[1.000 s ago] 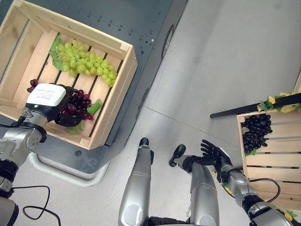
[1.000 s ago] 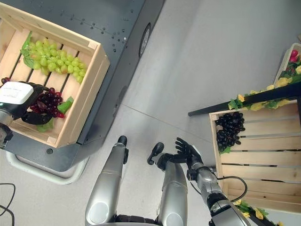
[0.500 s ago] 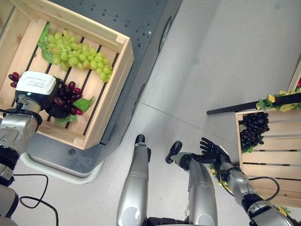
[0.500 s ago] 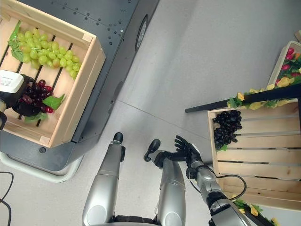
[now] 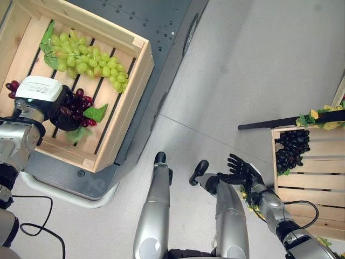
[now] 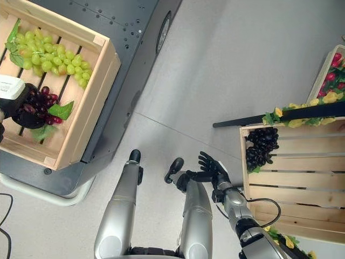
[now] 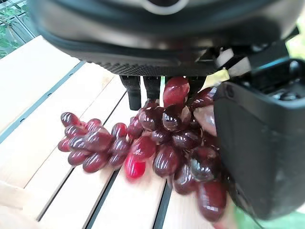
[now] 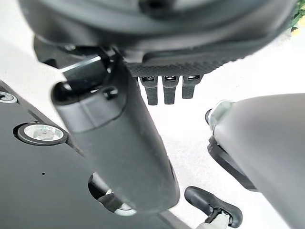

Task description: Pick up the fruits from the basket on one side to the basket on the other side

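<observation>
Beside green grapes (image 5: pixel 86 56), left hand (image 5: pixel 59 110) lies over red grapes (image 7: pixel 162 143).

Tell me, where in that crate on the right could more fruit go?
The right wooden crate has bare slats below the black grape bunch, which crowds its top left corner. The open right hand hangs beside it.

- The left hand (image 5: pixel 56 110) lies over part of the red grape bunch (image 7: pixel 157 148), its fingers lost among the grapes; whether they close on the bunch cannot be told.
- The left crate (image 5: pixel 129 108) runs off the picture's left edge.
- The right crate (image 6: pixel 302 178) is cut by the right edge, and a 2nd container of fruit (image 6: pixel 331 75) above it shows 1 corner only.
</observation>
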Controlling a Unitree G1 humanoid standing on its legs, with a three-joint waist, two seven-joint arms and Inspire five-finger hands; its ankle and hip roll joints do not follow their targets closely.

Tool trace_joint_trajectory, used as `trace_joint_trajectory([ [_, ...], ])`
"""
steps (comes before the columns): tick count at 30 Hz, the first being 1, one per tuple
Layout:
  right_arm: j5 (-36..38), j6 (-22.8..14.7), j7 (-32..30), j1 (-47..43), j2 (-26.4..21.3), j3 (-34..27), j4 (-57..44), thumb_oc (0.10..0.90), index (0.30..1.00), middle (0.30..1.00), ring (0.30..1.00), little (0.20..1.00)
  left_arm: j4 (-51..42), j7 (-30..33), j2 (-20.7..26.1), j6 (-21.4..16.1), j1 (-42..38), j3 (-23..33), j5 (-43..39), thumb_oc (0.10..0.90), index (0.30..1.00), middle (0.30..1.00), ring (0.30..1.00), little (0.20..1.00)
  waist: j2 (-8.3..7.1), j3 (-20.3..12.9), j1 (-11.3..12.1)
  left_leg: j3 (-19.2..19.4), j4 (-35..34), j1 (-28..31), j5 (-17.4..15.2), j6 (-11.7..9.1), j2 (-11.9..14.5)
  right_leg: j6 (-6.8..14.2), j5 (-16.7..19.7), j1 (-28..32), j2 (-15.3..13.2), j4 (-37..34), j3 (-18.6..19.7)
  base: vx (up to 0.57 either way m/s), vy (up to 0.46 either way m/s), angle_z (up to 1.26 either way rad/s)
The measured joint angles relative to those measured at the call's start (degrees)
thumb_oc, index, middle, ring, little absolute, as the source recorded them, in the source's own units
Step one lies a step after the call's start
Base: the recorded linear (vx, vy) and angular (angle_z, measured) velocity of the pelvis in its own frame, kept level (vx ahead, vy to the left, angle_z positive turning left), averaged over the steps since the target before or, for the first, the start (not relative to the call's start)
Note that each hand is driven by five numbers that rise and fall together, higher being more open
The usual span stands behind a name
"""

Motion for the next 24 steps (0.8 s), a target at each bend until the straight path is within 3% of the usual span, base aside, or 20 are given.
trace_joint_trajectory([
  [10,0.1,-0.3,0.0,0.1,0.0,0.0,0.0,0.8,0.9,0.9,0.9,0.9,-1.2,-0.4,-0.3,-5.1,4.5,-2.3,-1.0,0.4,0.3,0.3,0.3,0.3,0.0,0.0,0.2,0.4,-0.2,2.5,0.0,0.1,-0.2,0.0,0.0,2.1,-0.3,0.1,0.3,0.0,-0.001,0.0],
  [13,0.1,-0.3,0.0,0.1,0.0,0.0,0.0,0.8,0.9,0.9,0.9,0.9,-1.9,0.7,-0.6,-5.6,6.2,-2.1,-5.5,0.4,0.3,0.3,0.3,0.3,0.0,0.0,0.5,0.6,-0.3,3.5,0.1,0.1,-0.2,0.0,0.0,2.7,-0.3,0.2,0.8,-0.01,0.005,-0.04],
  [15,0.1,-0.3,0.0,0.2,0.0,-0.1,0.0,0.8,0.9,0.9,0.9,0.9,-1.9,1.2,-1.5,-6.2,8.5,0.3,-9.3,0.4,0.3,0.3,0.3,0.3,0.01,0.0,0.7,1.1,-0.7,4.5,0.0,0.3,-0.1,0.0,0.0,3.3,-0.3,0.1,1.2,-0.02,0.002,-0.09],
  [18,0.0,-0.3,0.0,0.7,0.3,-0.2,-0.2,0.8,0.9,0.9,0.9,0.9,-1.3,2.3,-5.1,-7.8,13.3,8.6,-15.2,0.4,0.3,0.3,0.3,0.3,0.05,0.0,1.0,1.5,-1.2,6.7,0.1,0.1,-0.1,0.0,0.0,5.1,-0.3,0.0,1.6,0.0,-0.019,-0.07],
  [19,0.0,-0.3,0.0,1.4,0.4,-0.3,-0.9,0.8,0.9,0.9,0.9,0.9,-0.2,2.7,-7.4,-8.8,15.0,13.0,-17.7,0.4,0.3,0.3,0.3,0.3,0.06,0.0,1.2,1.7,-1.7,7.9,0.1,0.1,-0.1,0.0,0.0,6.1,-0.3,-0.3,1.6,0.03,-0.033,-0.02],
  [24,-0.5,0.2,-0.1,3.5,0.9,-0.3,-3.7,0.8,0.9,0.9,0.9,0.9,1.5,3.5,-12.1,-13.5,20.9,22.1,-29.4,0.4,0.3,0.3,0.3,0.3,0.11,0.0,1.6,2.0,-4.7,14.5,0.1,0.2,0.0,0.3,0.1,12.3,-0.1,-3.0,1.7,0.03,-0.032,-0.02],
])
